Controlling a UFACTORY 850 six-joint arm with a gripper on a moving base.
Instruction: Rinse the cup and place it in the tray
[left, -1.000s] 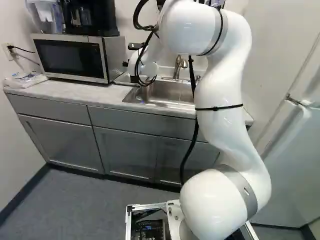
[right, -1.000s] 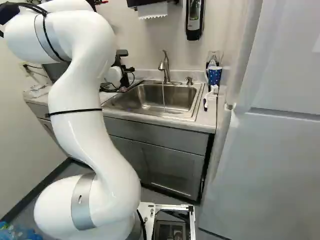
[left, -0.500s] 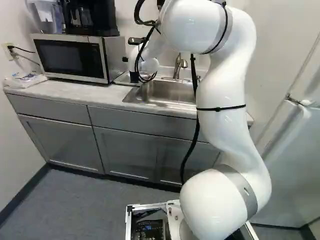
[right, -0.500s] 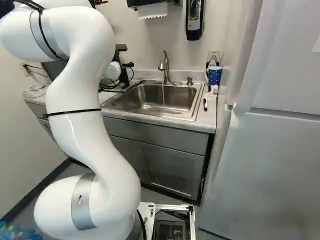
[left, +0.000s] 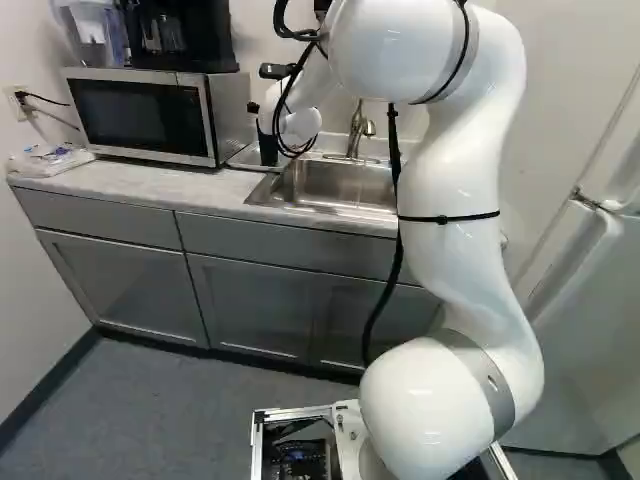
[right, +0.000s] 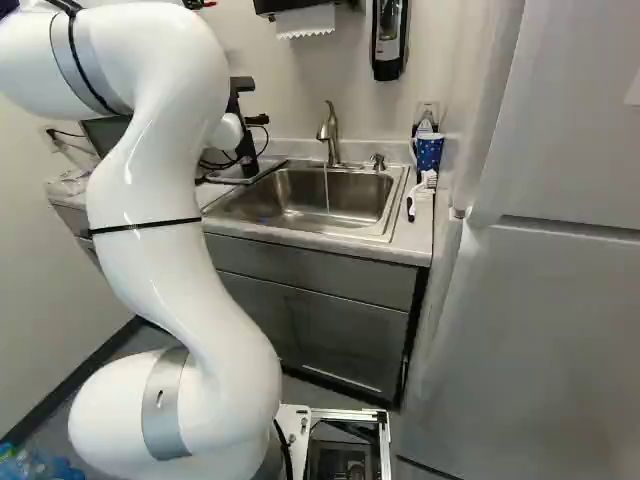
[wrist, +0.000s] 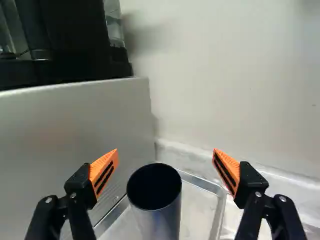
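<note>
1. My arm (left: 455, 240) reaches over the counter (left: 165, 187) to its far side, bent high, I judge, to come at the tray from above.
2. The microwave (left: 140, 115) stands left of the tray, its side wall close by one finger, so I have little room to swing that way.
3. The sink (right: 305, 195) is to the right, with a thin stream of water (right: 326, 190) running from the tap (right: 333, 135), handy for rinsing; I can't tell whether the cup is wet.
4. The tray (wrist: 221, 200) sits between microwave and sink, probably so that drips stay off the counter.
5. My gripper (wrist: 165, 152) has its jaws wide apart, a gap on either side of the cup, gripping nothing.
6. The dark cup (wrist: 162, 220) stands upright in the tray, mouth up. It looks placed; I'd back straight off, lest a pad catch the rim and tip it.
</note>
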